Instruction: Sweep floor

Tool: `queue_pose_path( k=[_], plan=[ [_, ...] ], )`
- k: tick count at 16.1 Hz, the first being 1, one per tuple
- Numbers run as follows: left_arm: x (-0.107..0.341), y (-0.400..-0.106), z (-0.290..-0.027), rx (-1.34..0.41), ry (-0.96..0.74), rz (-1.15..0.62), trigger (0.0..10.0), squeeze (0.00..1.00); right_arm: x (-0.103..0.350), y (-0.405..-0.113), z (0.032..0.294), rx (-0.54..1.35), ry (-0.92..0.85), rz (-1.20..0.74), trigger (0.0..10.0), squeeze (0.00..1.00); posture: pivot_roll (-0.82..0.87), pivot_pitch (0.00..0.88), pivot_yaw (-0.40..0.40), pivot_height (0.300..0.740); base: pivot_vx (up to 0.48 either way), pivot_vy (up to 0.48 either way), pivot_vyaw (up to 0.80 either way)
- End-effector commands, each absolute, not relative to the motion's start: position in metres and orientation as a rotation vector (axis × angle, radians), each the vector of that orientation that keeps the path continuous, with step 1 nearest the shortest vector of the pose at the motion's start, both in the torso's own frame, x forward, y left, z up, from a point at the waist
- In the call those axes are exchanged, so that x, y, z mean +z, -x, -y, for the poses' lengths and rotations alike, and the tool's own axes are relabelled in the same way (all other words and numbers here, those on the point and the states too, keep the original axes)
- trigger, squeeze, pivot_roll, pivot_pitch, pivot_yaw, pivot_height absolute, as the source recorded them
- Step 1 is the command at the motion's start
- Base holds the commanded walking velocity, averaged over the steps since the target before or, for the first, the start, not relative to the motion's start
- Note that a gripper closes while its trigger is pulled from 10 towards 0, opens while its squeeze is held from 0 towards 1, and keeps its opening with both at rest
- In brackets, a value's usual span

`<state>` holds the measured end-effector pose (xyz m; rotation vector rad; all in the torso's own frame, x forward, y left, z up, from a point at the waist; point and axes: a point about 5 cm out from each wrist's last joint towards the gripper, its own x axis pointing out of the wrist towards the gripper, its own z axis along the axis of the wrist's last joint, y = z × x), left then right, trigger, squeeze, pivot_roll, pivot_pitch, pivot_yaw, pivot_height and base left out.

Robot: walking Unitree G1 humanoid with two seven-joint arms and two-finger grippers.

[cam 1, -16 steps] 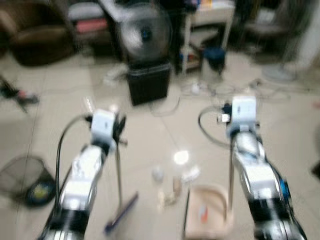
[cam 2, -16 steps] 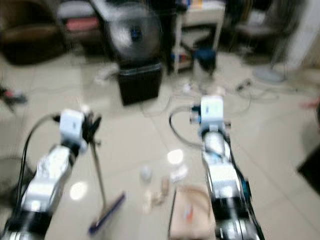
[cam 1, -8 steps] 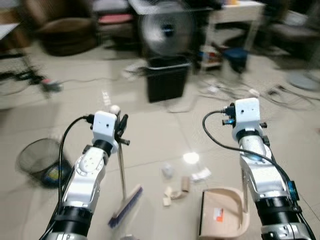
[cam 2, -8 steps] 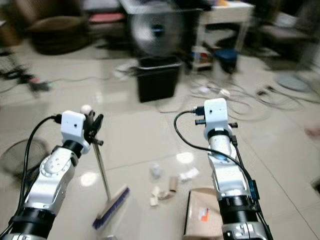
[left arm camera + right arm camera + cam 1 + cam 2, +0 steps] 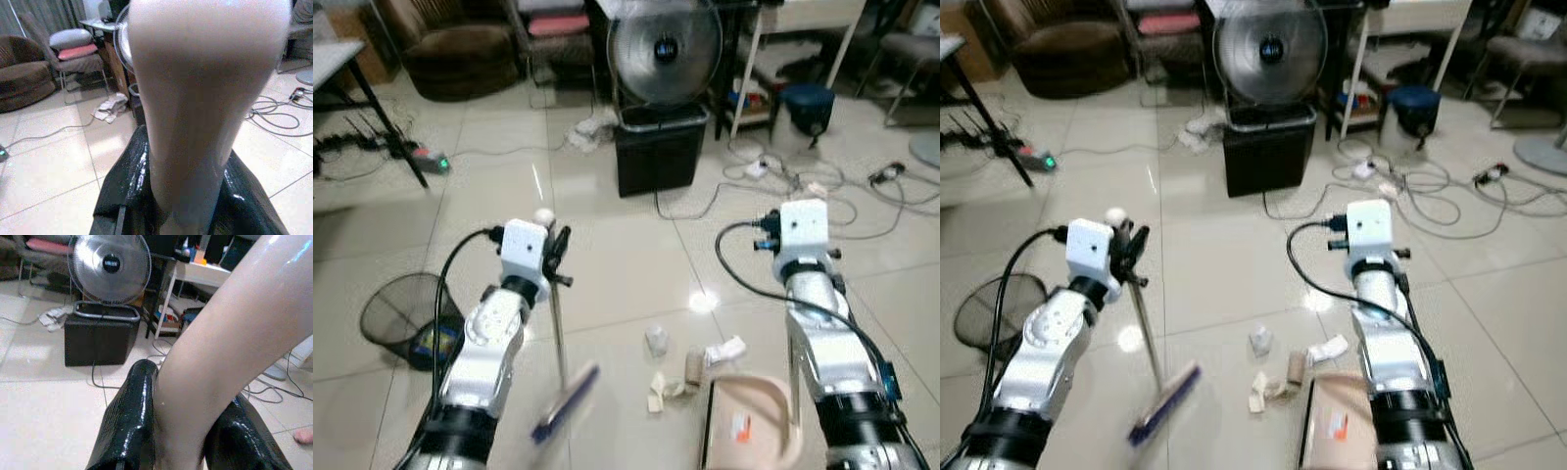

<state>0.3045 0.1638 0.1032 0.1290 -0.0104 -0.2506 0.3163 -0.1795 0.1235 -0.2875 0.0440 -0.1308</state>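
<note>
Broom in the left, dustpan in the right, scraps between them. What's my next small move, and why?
Probably drag the broom head with the left gripper toward the right, pushing the scraps at the dustpan. The bristles sit to the left of the litter, the pan's open edge faces it, and the right gripper grips the pan's handle.

Glossy tiled floor, fan, brown armchair.

A broom stands tilted, purple bristles on the floor. Beside it lies scattered litter, just before a beige dustpan.
</note>
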Motion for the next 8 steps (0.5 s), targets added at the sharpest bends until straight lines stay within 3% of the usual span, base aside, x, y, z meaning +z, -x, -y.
queue_pose_path(
  k=[1, 5, 8],
  plan=[
    [0.1119, -0.3083, -0.1630, -0.257, -0.148, 0.049, 10.0, 0.00, 0.1275, -0.3160, 0.1788, -0.132, 0.281, -0.025, 10.0, 0.00, -0.04, 0.000, 0.048, 0.740, 0.337, 0.000, 0.00],
    [0.1117, -0.3076, -0.1639, -0.255, -0.147, 0.047, 10.0, 0.00, 0.1266, -0.3146, 0.1773, -0.125, 0.276, -0.026, 10.0, 0.00, -0.04, 0.000, 0.047, 0.740, 0.311, 0.000, 0.00],
    [0.1116, -0.3067, -0.1673, -0.242, -0.137, 0.047, 10.0, 0.00, 0.1245, -0.3133, 0.1763, -0.118, 0.271, -0.033, 10.0, 0.00, -0.04, 0.000, 0.045, 0.740, 0.000, 0.000, 0.00]
  ],
)
